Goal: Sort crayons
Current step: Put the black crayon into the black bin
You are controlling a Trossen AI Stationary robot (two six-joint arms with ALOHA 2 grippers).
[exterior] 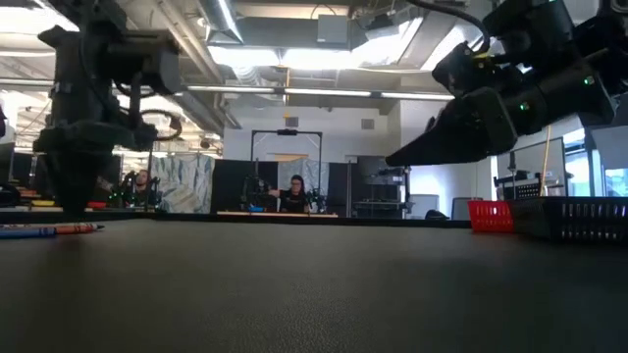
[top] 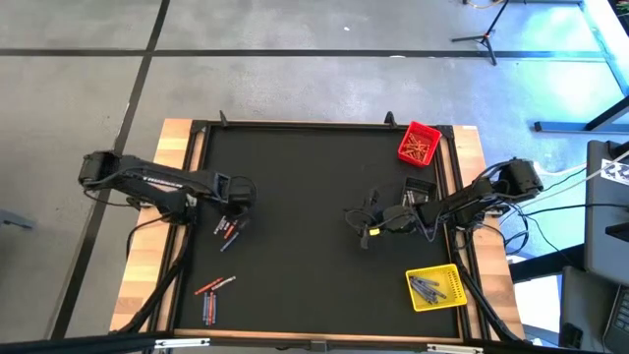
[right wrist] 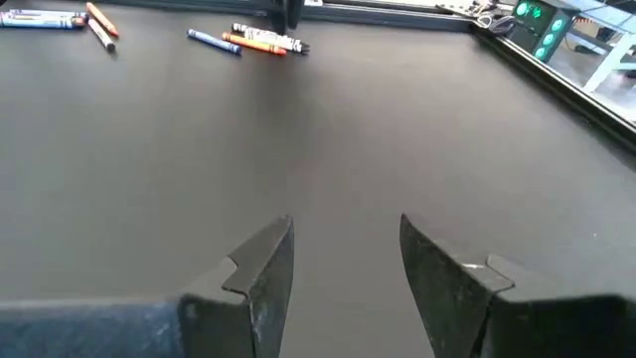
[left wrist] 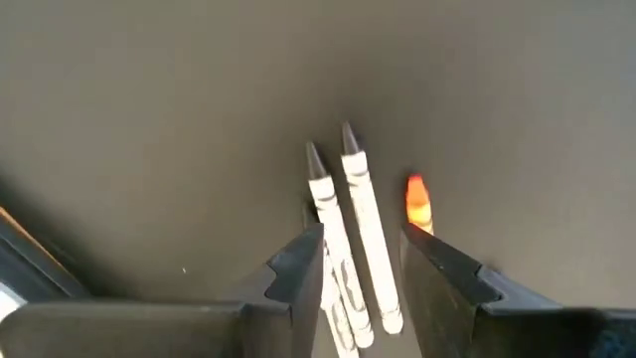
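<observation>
Crayons (left wrist: 363, 229): paper wrappers pale, print unreadable, between left fingers (left wrist: 298, 268).

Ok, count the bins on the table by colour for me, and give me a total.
Red bin: 1
Yellow bin: 1
Black mesh basket: 1
Total: 3
</observation>
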